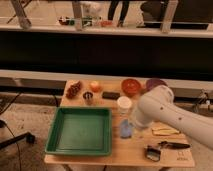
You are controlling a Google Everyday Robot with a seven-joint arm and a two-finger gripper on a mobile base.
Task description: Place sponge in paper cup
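Note:
The white paper cup stands upright near the middle of the wooden table. It is just right of the green tray's far corner. Directly in front of it lies a small light blue piece, which looks like the sponge, though I cannot tell this for sure. My bulky white arm reaches in from the lower right. Its end comes down beside the cup and the blue piece. The gripper is hidden behind the arm there, and it is shut. Whether it touches or holds anything is hidden.
A large green tray fills the left half. Along the back stand a dark red cluster, a small metal cup, an orange fruit, a red-orange bowl and a purple bowl. A small black object and a dark utensil lie front right.

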